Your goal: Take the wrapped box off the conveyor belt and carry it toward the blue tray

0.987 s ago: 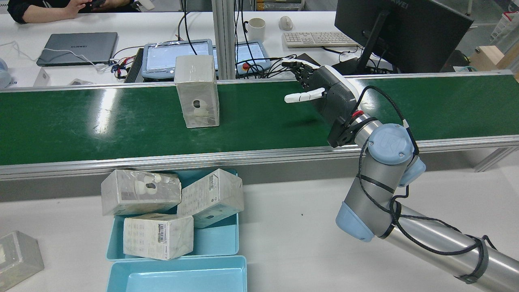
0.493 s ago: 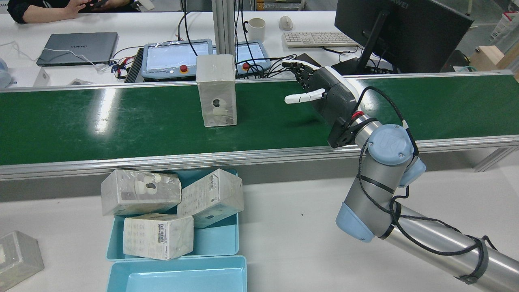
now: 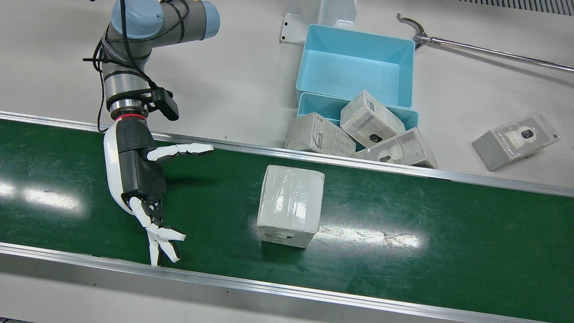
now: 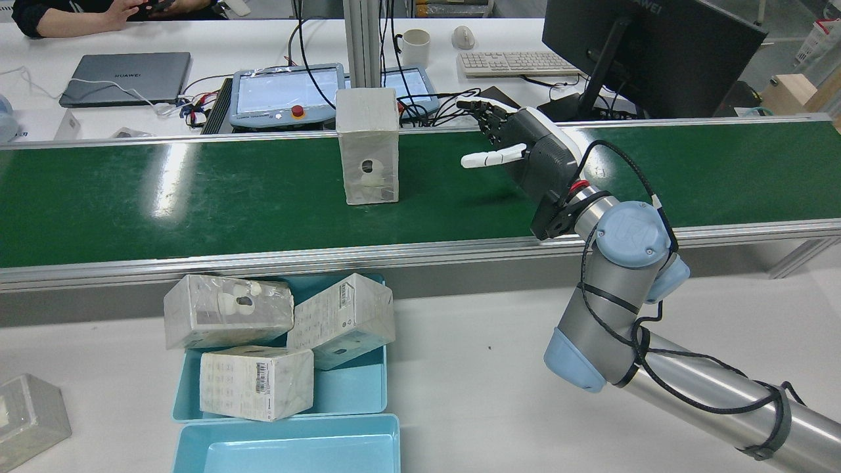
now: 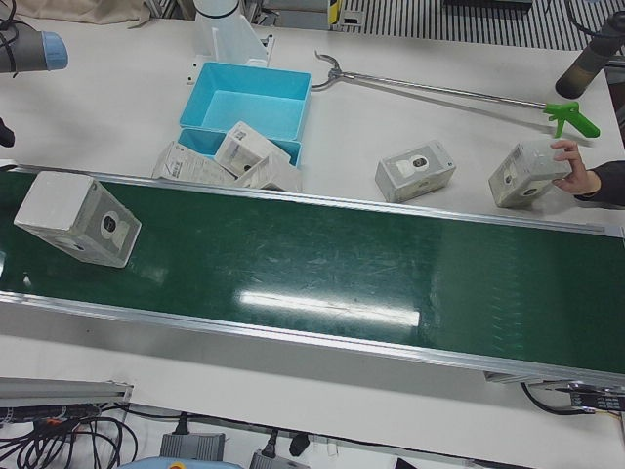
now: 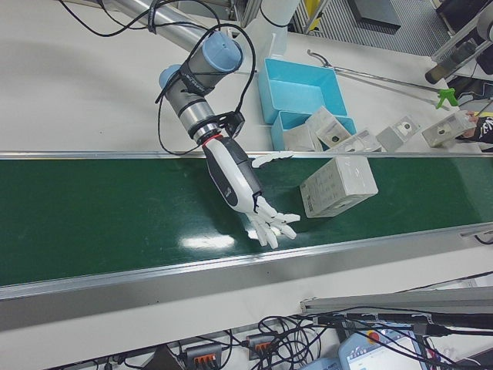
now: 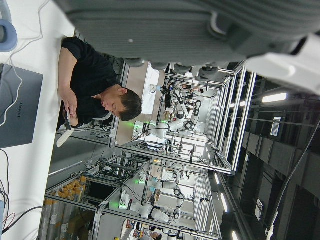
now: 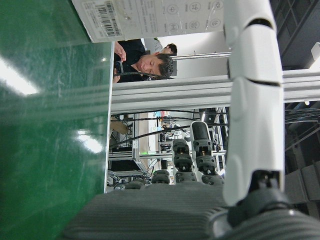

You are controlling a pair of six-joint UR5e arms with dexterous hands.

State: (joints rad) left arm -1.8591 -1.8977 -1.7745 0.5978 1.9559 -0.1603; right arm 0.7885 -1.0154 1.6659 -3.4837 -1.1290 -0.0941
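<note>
Hovering low over the green conveyor belt (image 3: 403, 233), the right robot hand (image 3: 141, 179) in white and dark grey is holding nothing, its fingers (image 3: 163, 240) spread wide apart and reaching toward the belt's far edge while its thumb (image 3: 181, 150) is sticking out sideways toward the wrapped box. That plastic-wrapped white rectangular box (image 3: 290, 205) is standing upright on the belt, well apart from the hand, with empty green belt lying between them; in the rear view the box (image 4: 368, 146) is showing a printed picture of a small white camera on its near face. The pale blue plastic tray (image 3: 356, 67) is sitting on the white table (image 3: 242, 76) beside the belt, and a second blue tray just next to it is carrying three similar wrapped boxes (image 3: 367, 119) piled at angles. Another wrapped box (image 3: 515, 140) is lying alone on the table farther along. A person's hand (image 5: 578, 176) is gripping one more box at the table's edge. Only a blurred dark underside of the left robot hand (image 7: 200, 30) is appearing in its own camera, so whether it is spread or closed cannot be told.
</note>
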